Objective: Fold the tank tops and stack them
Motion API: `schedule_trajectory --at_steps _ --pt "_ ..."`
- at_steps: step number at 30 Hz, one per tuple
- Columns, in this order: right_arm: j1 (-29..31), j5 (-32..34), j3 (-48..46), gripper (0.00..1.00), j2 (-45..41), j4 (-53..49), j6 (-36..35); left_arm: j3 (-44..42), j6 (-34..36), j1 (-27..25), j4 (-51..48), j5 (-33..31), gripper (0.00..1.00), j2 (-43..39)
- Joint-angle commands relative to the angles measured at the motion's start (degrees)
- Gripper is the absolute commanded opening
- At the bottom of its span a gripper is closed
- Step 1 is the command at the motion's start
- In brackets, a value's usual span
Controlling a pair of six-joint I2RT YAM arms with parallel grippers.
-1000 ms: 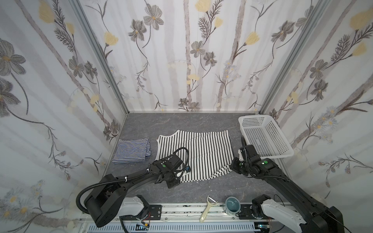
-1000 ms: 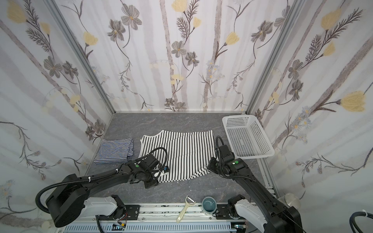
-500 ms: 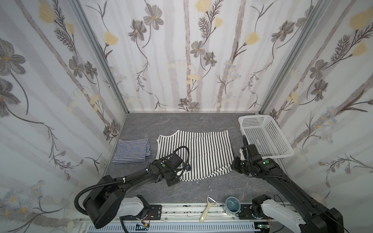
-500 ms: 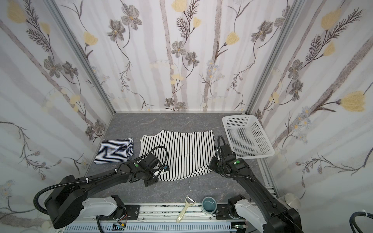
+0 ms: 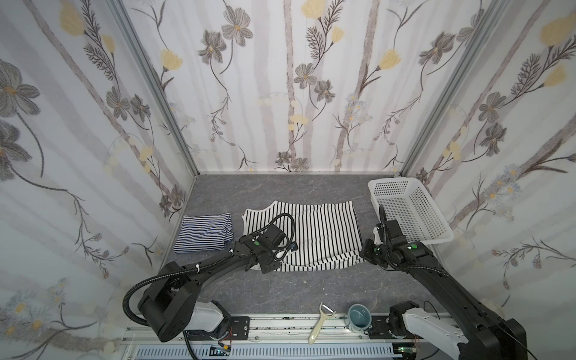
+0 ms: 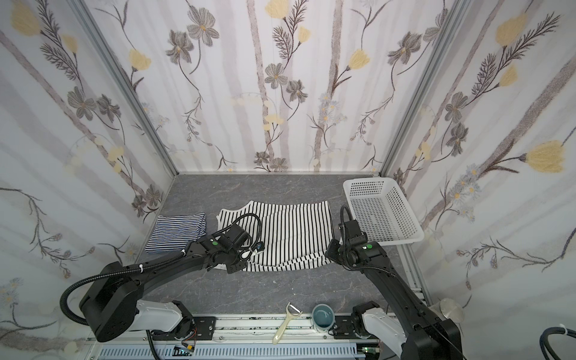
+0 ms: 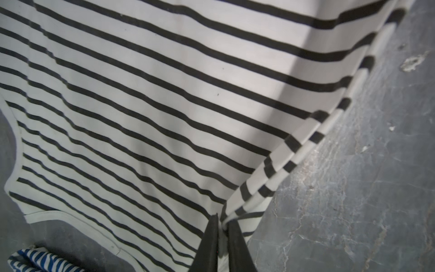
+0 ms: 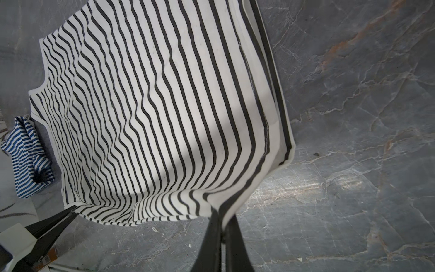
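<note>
Closed within the last second, the left gripper [image 5: 268, 267] grips the wide-striped tank top [image 5: 324, 237], which lies on the worktop [image 5: 311, 290] just left of the basket [image 5: 414, 218]. The fine-striped tank top [image 5: 204, 232] lies folded, farther left. Left wrist view: jaws narrow, pinching bunched hem. Right wrist view: right gripper [image 8: 222, 215] pinches the basket-side corner.

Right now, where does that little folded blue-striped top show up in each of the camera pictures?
In a top view: the folded navy-striped top lies left of centre.
In a top view: again left of centre.
Left wrist view: only a scrap in a corner.
Right wrist view: bunched at the picture's edge.
Shared landmark: the wide-striped white top, just beside it in every view.
</note>
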Motion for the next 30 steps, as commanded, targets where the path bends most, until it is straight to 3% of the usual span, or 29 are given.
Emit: schedule_trajectory --at_steps 1,15,30 --pt "-0.8 0.4 0.4 0.00 0.8 2.1 -1.3 2.8 2.0 1.1 1.4 -1.7 0.12 1.1" --pt "-5.7 -1.2 2.4 0.00 7.2 5.6 -5.3 11.4 2.2 3.3 5.0 -5.6 0.12 11.7" --pt "-8.7 -3.5 6.4 0.00 19.7 13.3 -7.3 13.9 1.2 4.5 5.9 -7.8 0.11 17.4"
